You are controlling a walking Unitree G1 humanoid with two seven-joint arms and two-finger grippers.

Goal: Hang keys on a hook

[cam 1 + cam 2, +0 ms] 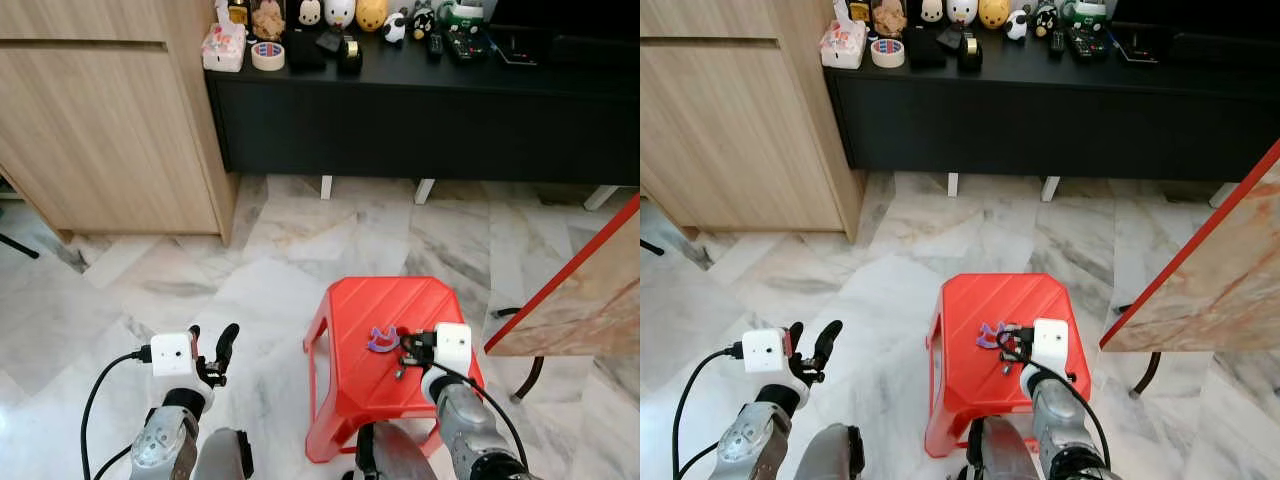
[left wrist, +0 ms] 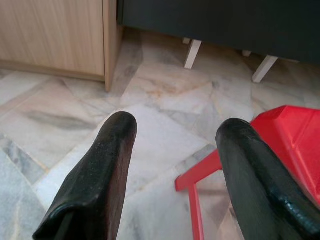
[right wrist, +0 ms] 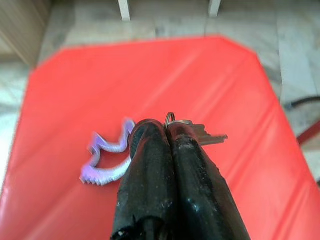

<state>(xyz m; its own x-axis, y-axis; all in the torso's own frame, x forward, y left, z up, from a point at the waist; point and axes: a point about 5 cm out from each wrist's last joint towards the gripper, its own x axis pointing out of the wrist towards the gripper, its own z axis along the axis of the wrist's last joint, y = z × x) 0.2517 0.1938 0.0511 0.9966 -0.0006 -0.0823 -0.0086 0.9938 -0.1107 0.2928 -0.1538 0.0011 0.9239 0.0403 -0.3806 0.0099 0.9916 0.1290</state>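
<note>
A household robot's right pincer (image 3: 167, 131) clamps down on a bunch of keys (image 3: 200, 135) at a red plastic stool (image 1: 370, 300), its two black fingers pressed together over the key ring, with a metal key blade sticking out toward 3 o'clock in the right wrist view and a lilac, jagged-edged key charm (image 3: 102, 160) trailing off toward 9 o'clock. Seen from the head camera, the keys sit just right of the seat's centre, with the right pincer reaching in from 5 o'clock. Whether they are resting on the seat or raised a little off it cannot be told from these angles.

The left pincer (image 1: 222, 345) hangs over the marble floor (image 1: 200, 270) at the stool's 9 o'clock, fingers spread apart and grasping nothing.

At 12 o'clock, well apart from the stool, a black bench (image 1: 420, 95) carries toy figurines and a roll of tape (image 1: 267, 55); a pale wood cabinet (image 1: 100, 120) stands at 10 o'clock.

By the look of it, the job is at its early stage: the grip on the keys seems secured (the first step), and whether the keys have been lifted yet is unclear, while the carry and the hanging itself remain. No hook can be made out here, so finding one is likely part of what is left.
</note>
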